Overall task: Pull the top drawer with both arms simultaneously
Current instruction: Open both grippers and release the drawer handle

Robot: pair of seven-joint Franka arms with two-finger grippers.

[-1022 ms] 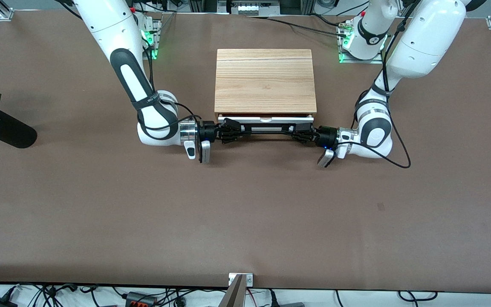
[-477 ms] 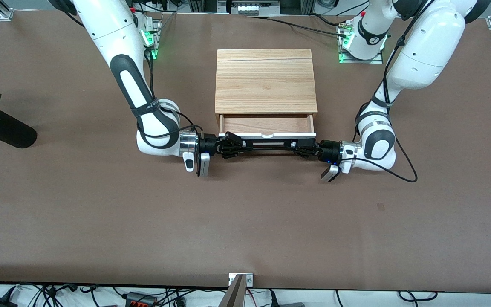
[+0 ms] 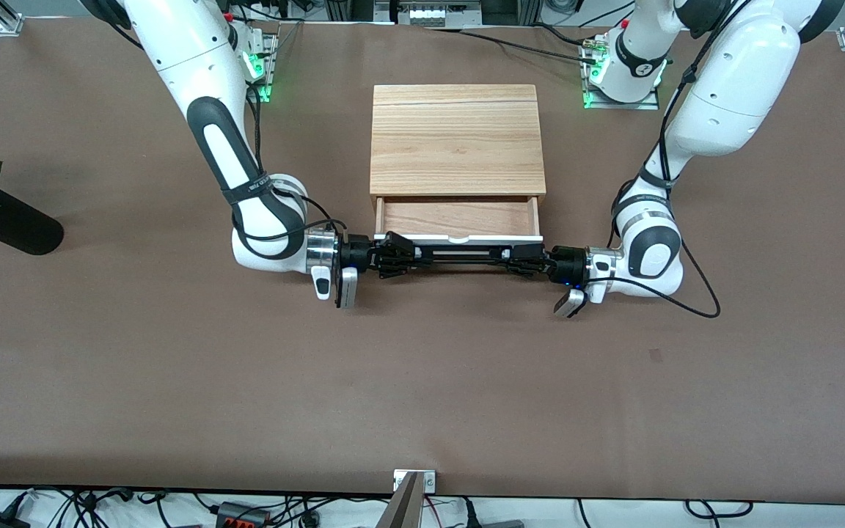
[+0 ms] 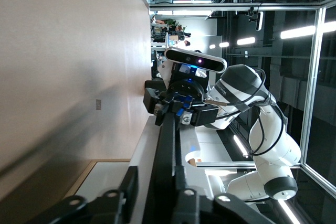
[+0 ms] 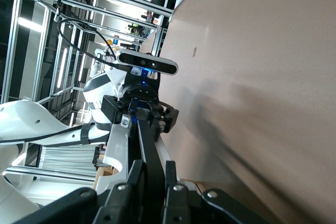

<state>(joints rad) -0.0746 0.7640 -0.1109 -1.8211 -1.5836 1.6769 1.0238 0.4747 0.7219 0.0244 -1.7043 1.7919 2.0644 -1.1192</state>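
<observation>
While the top drawer (image 3: 459, 217) stands partly out, I see the right end effector (image 3: 393, 256) clamped on its handle (image 3: 459, 254); for the left end effector (image 3: 521, 259), I cannot tell.

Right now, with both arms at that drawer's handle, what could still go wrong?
The right gripper holds one end of the black handle; whether the left gripper has a grip on the other, I cannot tell. If the right one pulls alone, the top drawer could twist and jam. It is already well out of the cabinet, so more pulling might drag it right out or shift the cabinet across the table.
</observation>
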